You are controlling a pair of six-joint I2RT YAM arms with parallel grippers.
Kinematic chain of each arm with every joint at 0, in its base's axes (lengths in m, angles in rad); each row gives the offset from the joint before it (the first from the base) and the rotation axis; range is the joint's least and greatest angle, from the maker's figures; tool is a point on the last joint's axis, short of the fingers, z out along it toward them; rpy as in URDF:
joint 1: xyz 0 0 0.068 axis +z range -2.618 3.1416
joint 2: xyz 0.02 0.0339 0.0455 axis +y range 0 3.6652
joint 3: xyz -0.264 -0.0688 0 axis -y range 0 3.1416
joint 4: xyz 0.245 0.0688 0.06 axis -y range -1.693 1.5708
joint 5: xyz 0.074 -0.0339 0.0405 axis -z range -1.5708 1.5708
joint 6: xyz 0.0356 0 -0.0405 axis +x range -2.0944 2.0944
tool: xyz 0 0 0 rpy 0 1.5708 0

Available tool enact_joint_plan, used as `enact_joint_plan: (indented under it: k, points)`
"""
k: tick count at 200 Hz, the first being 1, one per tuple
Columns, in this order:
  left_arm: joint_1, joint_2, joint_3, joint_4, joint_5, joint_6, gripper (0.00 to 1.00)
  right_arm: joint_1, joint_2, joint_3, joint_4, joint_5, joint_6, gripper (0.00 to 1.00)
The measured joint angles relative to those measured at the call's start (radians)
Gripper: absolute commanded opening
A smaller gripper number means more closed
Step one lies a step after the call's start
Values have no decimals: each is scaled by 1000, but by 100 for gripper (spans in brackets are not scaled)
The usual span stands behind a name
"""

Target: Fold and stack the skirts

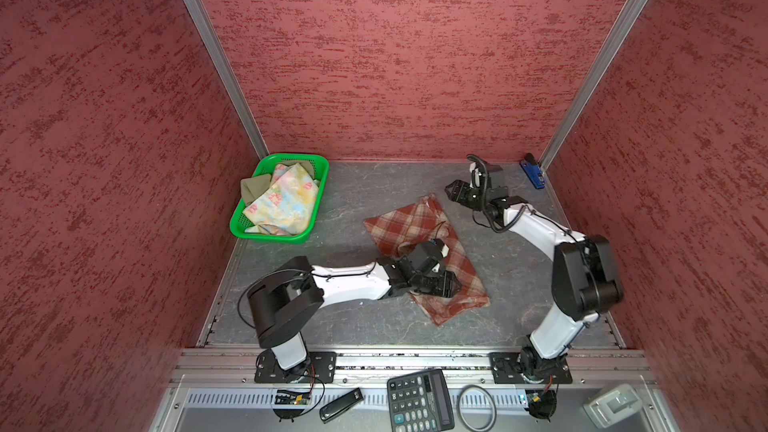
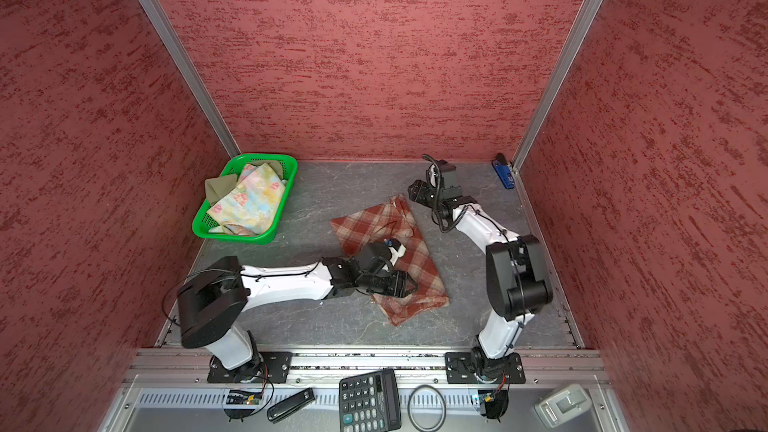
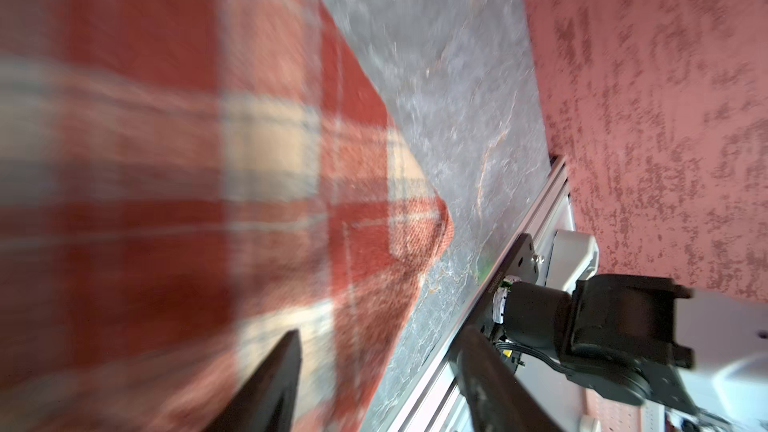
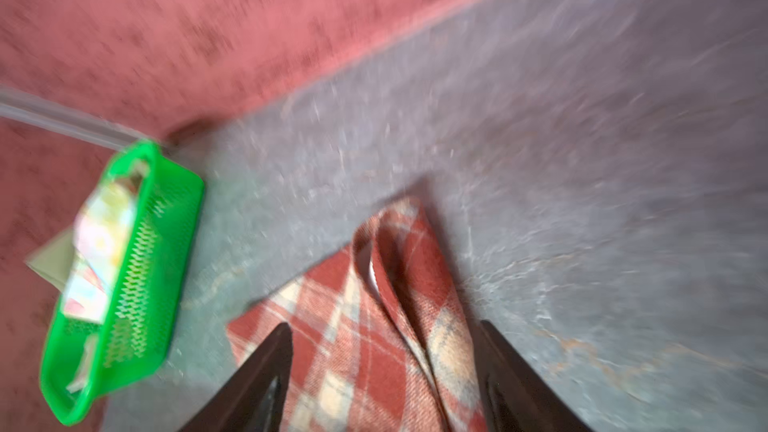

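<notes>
A black calculator (image 1: 419,401) lies at the near edge, in front of the grey table (image 1: 353,197). Its key markings are too small for me to read.

Past it, my left gripper (image 1: 457,284) hovers over the near half of the plaid skirt (image 1: 419,222), spread wide and holding nothing. In the left wrist view, one finger (image 3: 270,384) sits over the cloth and the other is past its edge.

The plaid skirt lies folded mid-table, its long axis running diagonally from far left to near right.

My right gripper (image 1: 448,192) hangs just right of that skirt's far corner, pointing left, jaws apart and empty.

At the far left, a green basket (image 1: 320,168) holds the floral skirt (image 1: 286,201) on top. The olive skirt (image 1: 253,189) is under it, one corner draped over the basket's left rim.
</notes>
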Motion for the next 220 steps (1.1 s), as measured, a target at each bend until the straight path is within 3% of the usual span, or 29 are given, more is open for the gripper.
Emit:
enact_joint_plan:
  k: [22, 44, 75, 98, 146, 220]
  points:
    - [100, -80, 3, -55, -29, 58, 66, -14, -193, -104, -13, 35, 6, 74]
    - [180, -63, 80, -147, -90, 162, 65, -11, -376, -238, -31, 62, 38, 73]
    - [186, 84, 279, -264, -177, 367, 60, 29, -540, -405, -79, 87, 83, 72]
    - [177, 155, 318, -282, -212, 521, 58, 51, -632, -501, -127, 87, 116, 72]
    - [162, 304, 391, -295, -283, 775, 57, 53, -760, -583, -213, 87, 161, 72]
    - [132, 482, 575, -262, -420, 920, 52, 53, -802, -628, -235, 75, 181, 72]
